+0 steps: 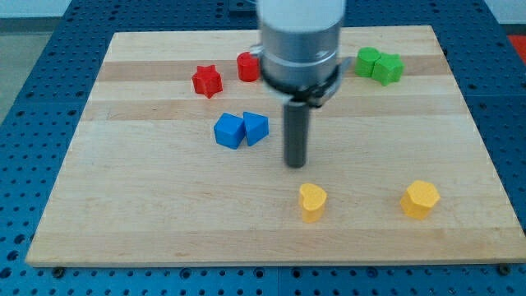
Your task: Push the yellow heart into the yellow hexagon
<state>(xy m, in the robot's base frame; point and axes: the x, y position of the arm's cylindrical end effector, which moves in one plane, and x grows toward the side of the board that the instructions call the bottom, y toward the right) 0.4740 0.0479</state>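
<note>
So my tip (296, 164) sits just behind the yellow heart (312, 202), not touching; no hand here to clench. Still lining up: it needs to get to the heart's left side, then shove toward the yellow hexagon (420, 199) near the surface's (123, 222) bottom-right corner.

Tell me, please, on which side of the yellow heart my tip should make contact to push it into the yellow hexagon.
Probably its left face. The yellow heart lies to the view's left of the yellow hexagon, at about the same height, so a rightward push suits. My tip is just behind the heart, slightly left, and must first go around to that side.
</note>
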